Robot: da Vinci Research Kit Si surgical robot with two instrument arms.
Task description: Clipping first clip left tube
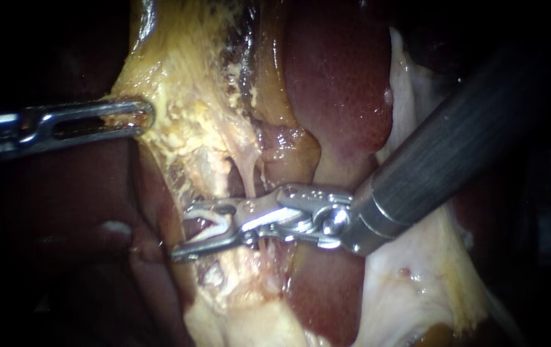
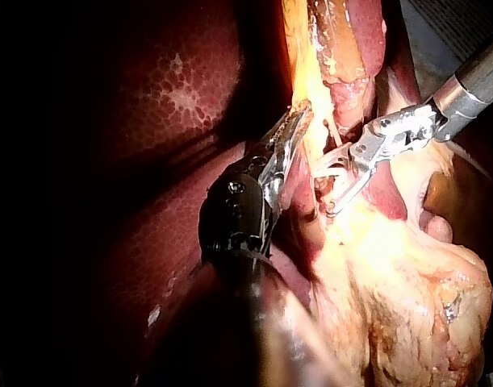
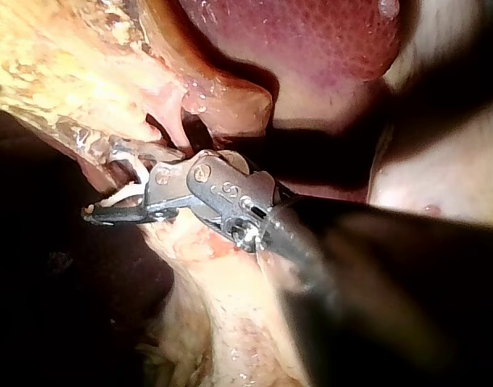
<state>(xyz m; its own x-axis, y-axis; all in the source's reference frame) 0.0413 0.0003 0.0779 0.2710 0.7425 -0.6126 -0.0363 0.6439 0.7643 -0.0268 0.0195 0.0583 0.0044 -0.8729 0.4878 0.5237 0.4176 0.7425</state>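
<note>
Nearest, the right instrument [image 1: 182, 232] comes in on a dark ribbed shaft. Its metal pincer, spread wide, holds a white clip [image 1: 216, 223] astride a pale thin tube [image 1: 247, 175]. Farther off, the left instrument [image 1: 144, 117] grips yellow crumbly fat [image 1: 185, 96] in its slotted pincer, with smooth red liver [image 1: 340, 83] behind.

Dark red liver [image 1: 346, 96], yellowish fatty tissue [image 1: 185, 83] directly on it.

Dark red liver [image 1: 340, 83] flanks yellowish, perhaps fatty tissue [image 1: 185, 90]
</note>
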